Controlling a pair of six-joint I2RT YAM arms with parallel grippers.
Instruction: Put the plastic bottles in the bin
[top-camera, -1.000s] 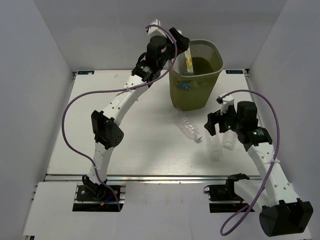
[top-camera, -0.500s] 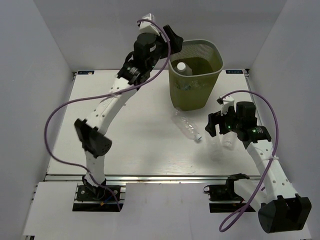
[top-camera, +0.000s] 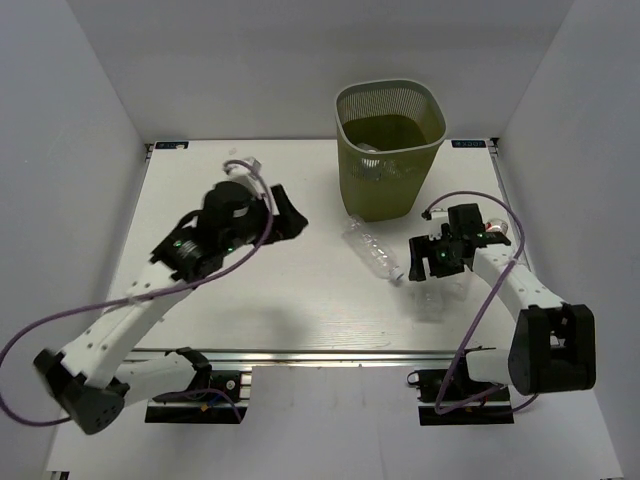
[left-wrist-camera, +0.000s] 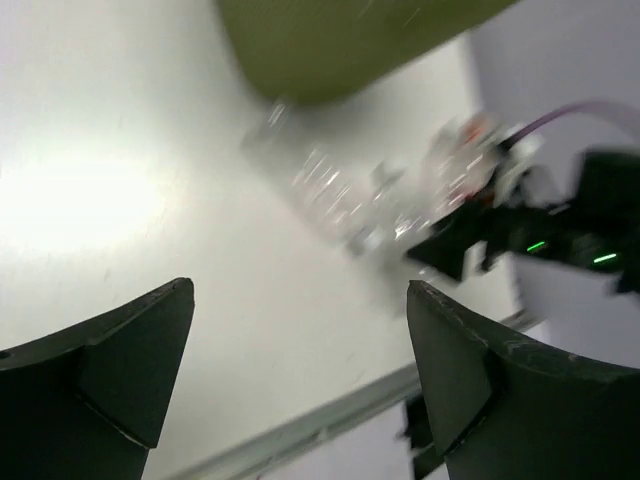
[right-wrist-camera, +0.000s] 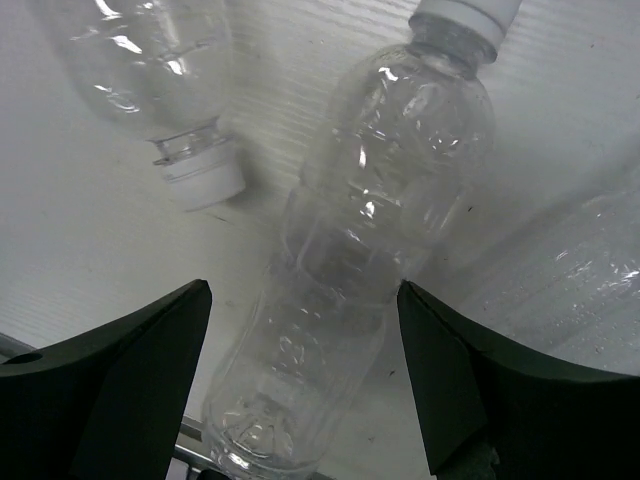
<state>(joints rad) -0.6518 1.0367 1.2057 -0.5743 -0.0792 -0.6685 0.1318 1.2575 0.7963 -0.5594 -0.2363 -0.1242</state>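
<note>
The olive-green bin (top-camera: 392, 205) stands at the back of the table, with bottles dimly visible inside it. A clear bottle (top-camera: 370, 248) with a white cap lies in front of the bin. My right gripper (top-camera: 424, 258) is open, low over a second clear white-capped bottle (right-wrist-camera: 370, 230) that lies between its fingers (right-wrist-camera: 130, 370). The first bottle (right-wrist-camera: 140, 60) shows at the upper left of the right wrist view, and a third clear bottle (right-wrist-camera: 570, 280) at the right. My left gripper (top-camera: 292, 217) is open and empty above the table's middle left. It sees the bin (left-wrist-camera: 330, 40) and the lying bottle (left-wrist-camera: 330, 195), both blurred.
White walls enclose the table on three sides. The table's front metal rail (top-camera: 320, 352) runs along the near edge. My right arm (left-wrist-camera: 560, 230) shows in the left wrist view beyond the bottles.
My left arm has left the bin's rim, where a labelled bottle dropped in, and swung down to the middle left. My right gripper has dropped lower over its bottle.
</note>
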